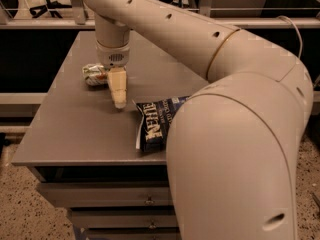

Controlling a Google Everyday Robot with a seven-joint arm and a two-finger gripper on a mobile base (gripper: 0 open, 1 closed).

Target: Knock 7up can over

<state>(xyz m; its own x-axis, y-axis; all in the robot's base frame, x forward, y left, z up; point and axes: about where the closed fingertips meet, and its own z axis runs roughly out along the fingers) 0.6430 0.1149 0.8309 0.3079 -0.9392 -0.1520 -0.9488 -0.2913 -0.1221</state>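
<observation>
Claw: the cream-coloured two-finger claw (119, 102) is hanging below the round wrist of the arm and pointing straight down at the desk; its tip is sitting at or just above the surface, and contact cannot be told.
Claw state: whether it is standing apart or together cannot be told from this view.
Task thing: the small white-and-silver 7up can (94, 75) with green markings is lying on its side on the desk, just beside the upper part of the claw, toward the left edge of the view and slightly farther back than the claw tip; whether it is touching the claw cannot be told.
Arm: the thick cream plastic robot arm (175, 31) is reaching in from the right of the view, arching over the desk and ending directly above the claw; its large elbow is filling the lower right foreground.
Bag: the dark blue crinkled snack bag (154, 124) with white lettering is lying flat near the claw, toward the front right of it, partly hidden behind the elbow.
Desk: the flat grey rectangular desk (70, 134) is carrying the can and the bag beneath the claw.
Drawers: grey metal drawers (100, 196) are sitting under the desk top, below and in front of the claw.
</observation>
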